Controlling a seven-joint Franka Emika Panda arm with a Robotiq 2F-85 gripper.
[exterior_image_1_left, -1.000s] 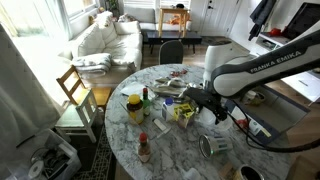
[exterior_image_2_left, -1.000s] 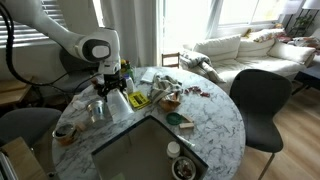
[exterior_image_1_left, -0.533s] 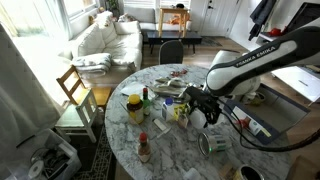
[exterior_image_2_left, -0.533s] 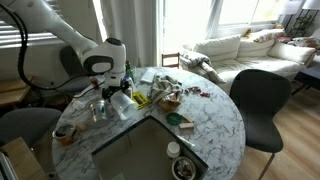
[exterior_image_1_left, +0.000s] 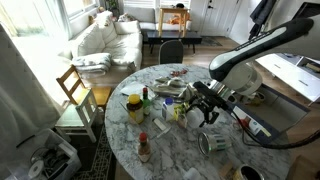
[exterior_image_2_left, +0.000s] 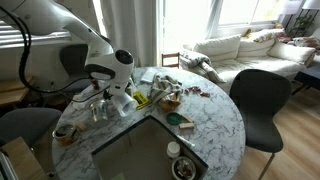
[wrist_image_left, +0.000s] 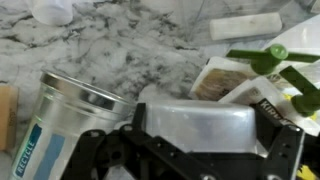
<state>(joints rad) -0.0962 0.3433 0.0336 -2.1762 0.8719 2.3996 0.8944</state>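
Over the marble table (exterior_image_1_left: 172, 150), fingers (exterior_image_1_left: 207, 113) spread open straddle a clear tub (wrist_image_left: 195, 125) beside a tin can (wrist_image_left: 62, 115).

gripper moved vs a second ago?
Yes. In an exterior view the open gripper has shifted toward the yellow jar and lower.

Exterior views oppose across table (exterior_image_1_left: 180, 155); wrist view hugs gripper (wrist_image_left: 200, 140).

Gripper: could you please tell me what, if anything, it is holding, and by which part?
A tub appears gripped: the gripper stands wide open around the translucent plastic tub, above the table, jaws either side of it.
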